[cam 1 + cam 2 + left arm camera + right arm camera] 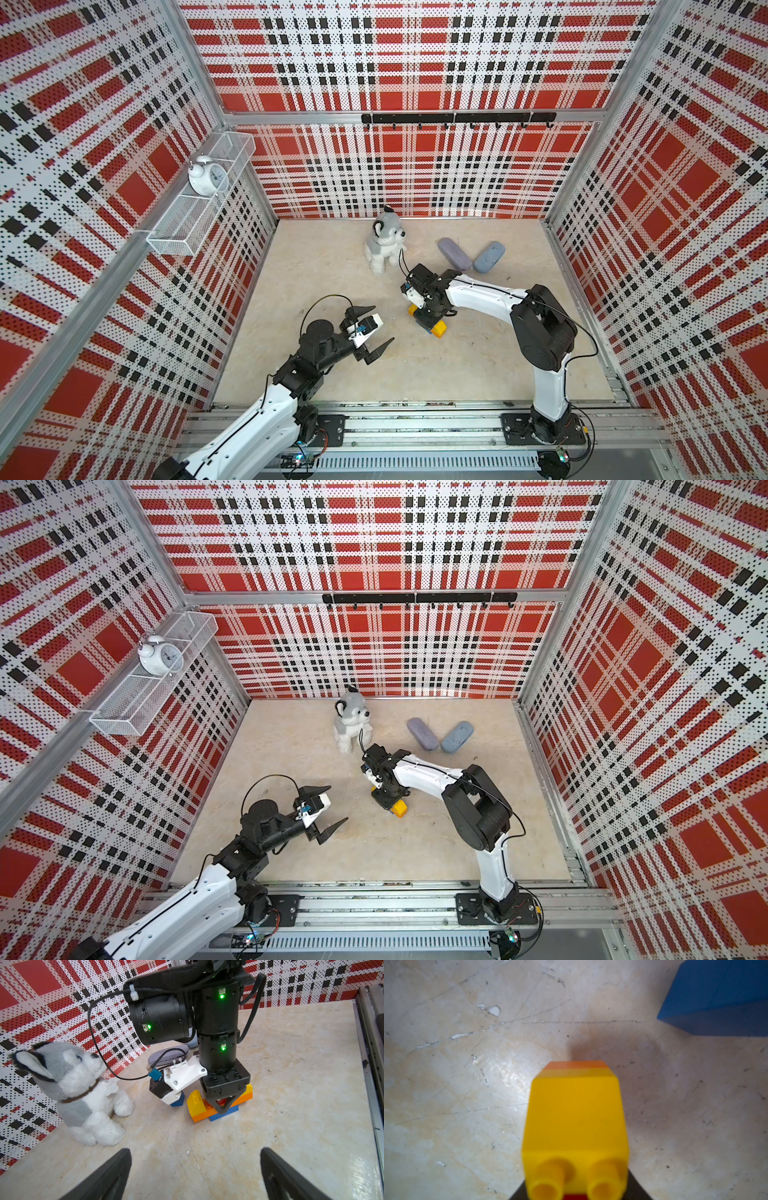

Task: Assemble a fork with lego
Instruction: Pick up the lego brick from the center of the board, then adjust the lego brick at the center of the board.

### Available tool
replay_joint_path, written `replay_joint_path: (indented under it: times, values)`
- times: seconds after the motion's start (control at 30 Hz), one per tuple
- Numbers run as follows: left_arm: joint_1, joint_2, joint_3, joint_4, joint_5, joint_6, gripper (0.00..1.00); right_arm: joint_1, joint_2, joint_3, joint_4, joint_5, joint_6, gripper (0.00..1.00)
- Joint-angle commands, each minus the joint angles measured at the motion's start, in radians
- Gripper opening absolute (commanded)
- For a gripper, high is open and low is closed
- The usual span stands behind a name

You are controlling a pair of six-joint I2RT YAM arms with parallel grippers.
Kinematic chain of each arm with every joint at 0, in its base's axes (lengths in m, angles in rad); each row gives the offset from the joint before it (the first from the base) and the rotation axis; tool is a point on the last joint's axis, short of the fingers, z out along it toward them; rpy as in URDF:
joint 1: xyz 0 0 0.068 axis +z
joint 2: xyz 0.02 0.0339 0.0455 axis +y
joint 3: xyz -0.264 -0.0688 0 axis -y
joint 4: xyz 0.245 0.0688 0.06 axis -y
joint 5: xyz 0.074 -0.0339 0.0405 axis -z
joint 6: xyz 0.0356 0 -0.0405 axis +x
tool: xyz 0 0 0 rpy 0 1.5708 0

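The fork (209, 1111) is sitting half-built on the bench, stacked in layers. A blue base brick (225, 1113) is lying at the bottom. An orange crossbar (202, 1115) is resting across it and overhanging at both ends. A sloped yellow brick (195, 1102) is standing studs-up on one end of the crossbar, and a second yellow brick (249, 1088) is sitting on the other end. Between them a red brick (220, 1102) is sitting on the crossbar, and the right gripper (222, 1109) is pinching it from above. A loose blue brick (178, 1101) is lying on the bench near the sloped yellow end, apart from the stack.
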Motion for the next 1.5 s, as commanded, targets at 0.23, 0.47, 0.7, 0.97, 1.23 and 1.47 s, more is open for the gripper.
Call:
replay_joint_path:
  times: [0.23,0.47,0.7,0.97,1.23,1.47]
  values:
    - [-0.005,-0.005,0.026,0.0,-0.005,0.009,0.98,0.005,0.006,0.028,0.001,0.008,-0.001,0.29]
    - [-0.005,0.024,0.01,0.129,-0.037,-0.075,0.98,-0.046,-0.131,-0.019,-0.014,0.028,-0.033,0.23]
    - [-0.005,0.233,0.104,0.284,-0.068,-0.271,0.98,-0.206,-0.347,-0.141,-0.012,-0.006,-0.035,0.22]
    - [-0.016,0.584,0.306,0.272,-0.054,-0.232,0.96,-0.418,-0.493,-0.207,-0.01,-0.091,0.015,0.21]
    - [0.0,0.93,0.671,-0.035,-0.036,-0.069,0.8,-0.48,-0.526,-0.235,0.003,-0.122,0.057,0.21]
    - [-0.014,1.113,0.887,-0.213,-0.009,0.03,0.8,-0.486,-0.54,-0.269,0.008,-0.115,0.072,0.21]
